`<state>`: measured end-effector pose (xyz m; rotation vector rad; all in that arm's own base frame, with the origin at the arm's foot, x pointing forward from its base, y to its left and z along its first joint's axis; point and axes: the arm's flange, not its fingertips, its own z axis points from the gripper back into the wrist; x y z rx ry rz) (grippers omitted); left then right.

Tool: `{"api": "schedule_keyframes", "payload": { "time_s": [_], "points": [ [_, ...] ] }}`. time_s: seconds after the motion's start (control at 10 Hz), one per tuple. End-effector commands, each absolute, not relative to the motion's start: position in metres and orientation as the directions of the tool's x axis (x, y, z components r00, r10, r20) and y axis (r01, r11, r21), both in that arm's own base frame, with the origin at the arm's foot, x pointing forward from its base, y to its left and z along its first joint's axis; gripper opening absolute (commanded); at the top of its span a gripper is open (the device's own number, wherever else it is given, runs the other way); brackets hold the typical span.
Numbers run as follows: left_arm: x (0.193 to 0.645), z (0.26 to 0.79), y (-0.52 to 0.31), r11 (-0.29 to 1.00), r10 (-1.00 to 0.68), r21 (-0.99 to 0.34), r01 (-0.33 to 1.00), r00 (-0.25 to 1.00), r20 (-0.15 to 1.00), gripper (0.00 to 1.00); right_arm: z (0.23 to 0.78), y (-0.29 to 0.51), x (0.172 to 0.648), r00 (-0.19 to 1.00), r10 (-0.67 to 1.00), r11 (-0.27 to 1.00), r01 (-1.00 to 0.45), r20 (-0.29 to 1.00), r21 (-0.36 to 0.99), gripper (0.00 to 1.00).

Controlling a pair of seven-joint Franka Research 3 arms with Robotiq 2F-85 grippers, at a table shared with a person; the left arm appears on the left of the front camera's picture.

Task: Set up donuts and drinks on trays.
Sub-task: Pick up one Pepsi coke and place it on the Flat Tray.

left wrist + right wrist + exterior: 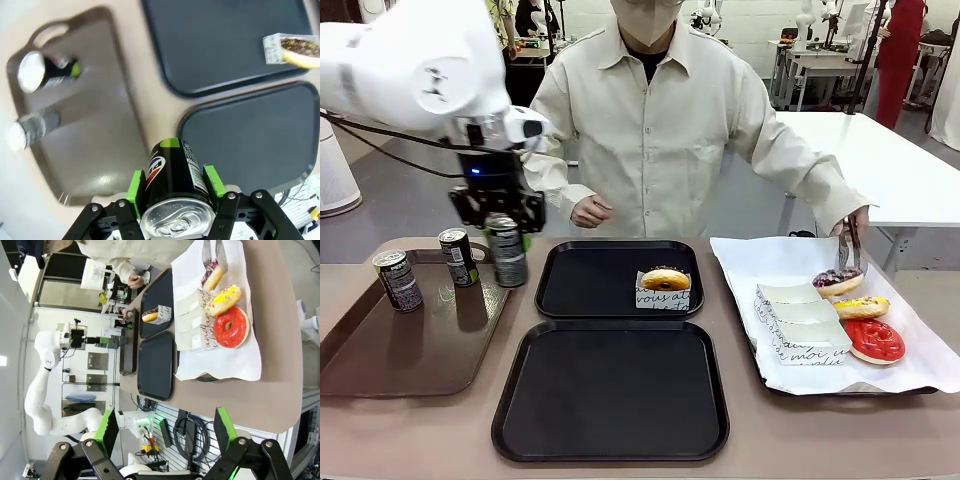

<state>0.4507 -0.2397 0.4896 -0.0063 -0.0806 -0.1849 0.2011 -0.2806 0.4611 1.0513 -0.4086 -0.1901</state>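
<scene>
Now: can in the left claw, black trays lying to its right

The left claw (501, 218) is gripping a drink can (507, 255) by its upper part. Its green pads (135, 182) are pressing on both sides, with the jaws about half spread around it. The can is hanging upright, long axis vertical, over the far right corner of the brown tray (380, 350), where two more cans (398, 280) are standing. Just to its right the far black tray (585, 285) is carrying a boxed donut (665, 280) at its near right, and the near black tray (610, 395) is sitting bare. The left arm is clearly nearer, so a short rightward carry is looking likely. The right claw (165, 432) is waiting wide open, holding nothing. The person's hand (855, 222) is working tongs (848, 250) over the paper-lined tray (920, 375).
</scene>
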Motion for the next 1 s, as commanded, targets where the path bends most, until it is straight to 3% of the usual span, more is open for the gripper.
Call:
{"api": "schedule_keyframes", "payload": {
  "time_s": [0.0,0.2,0.4,0.6,0.9],
  "points": [
    [0.476,0.469,-0.265,0.973,-0.217,-0.056,0.222,0.972,0.088,0.59,0.462,-0.282,0.201,0.904,-0.342,0.48,-0.065,0.255,0.875,1.0],
    [0.472,0.45,-0.276,0.954,-0.281,-0.085,0.287,0.956,0.079,0.59,0.462,-0.282,0.201,0.904,-0.342,0.48,-0.065,0.255,0.875,1.0],
    [0.42,0.494,-0.219,0.931,-0.357,-0.105,0.351,0.933,-0.05,0.59,0.462,-0.282,0.201,0.904,-0.342,0.48,-0.065,0.255,0.875,1.0],
    [0.367,0.519,-0.174,0.911,-0.403,-0.098,0.4,0.915,-0.004,0.59,0.462,-0.282,0.201,0.904,-0.342,0.48,-0.065,0.255,0.875,1.0],
    [0.367,0.518,-0.162,0.948,-0.309,-0.069,0.31,0.951,0.035,0.59,0.462,-0.282,0.201,0.904,-0.342,0.48,-0.065,0.255,0.875,1.0]
  ]
}}
